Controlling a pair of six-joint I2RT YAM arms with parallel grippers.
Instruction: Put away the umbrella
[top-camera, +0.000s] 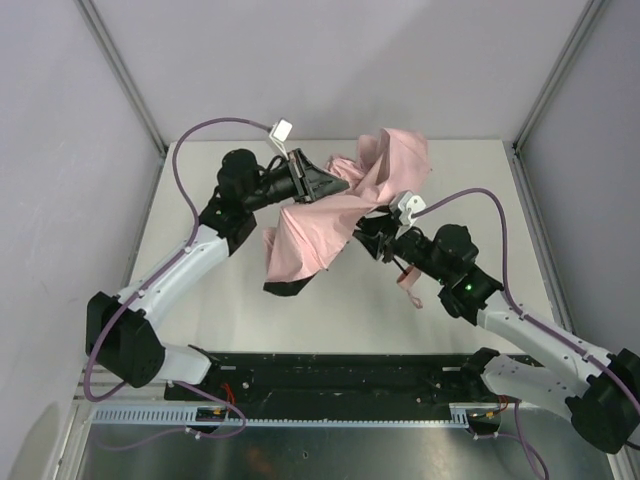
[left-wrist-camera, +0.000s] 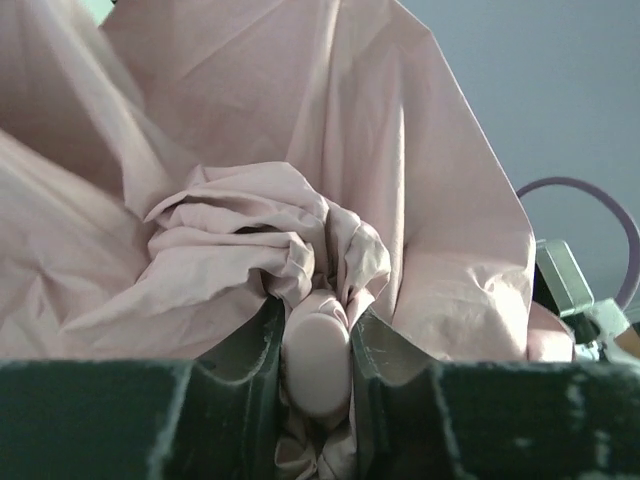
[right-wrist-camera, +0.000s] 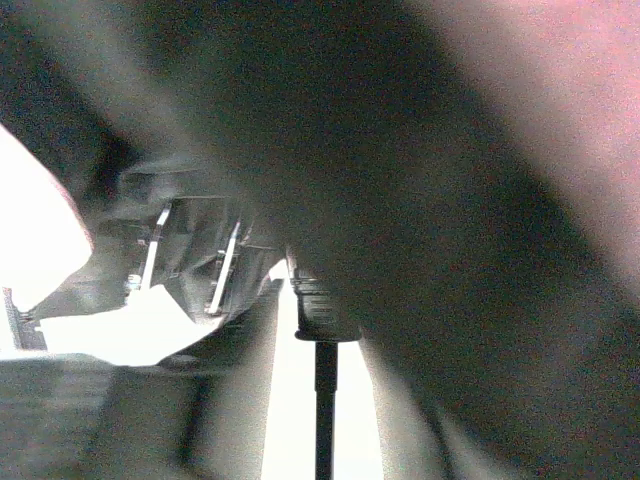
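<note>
Matte white rectangular tabletop (top-camera: 340, 320), flat black mounting plate (top-camera: 330, 375) along its near edge, plain grey panel walls (top-camera: 330, 60) around, silver metal corner post (top-camera: 120, 65) at far-left corner.

Top view evenly lit; right wrist dim, blurred (backlit).

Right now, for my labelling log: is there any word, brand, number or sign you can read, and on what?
None can be read in any view.
The umbrella is plain pink fabric, no print showing.
The left arm and right arm show no legible label.
The right wrist view is too dark and blurred to read anything.
</note>
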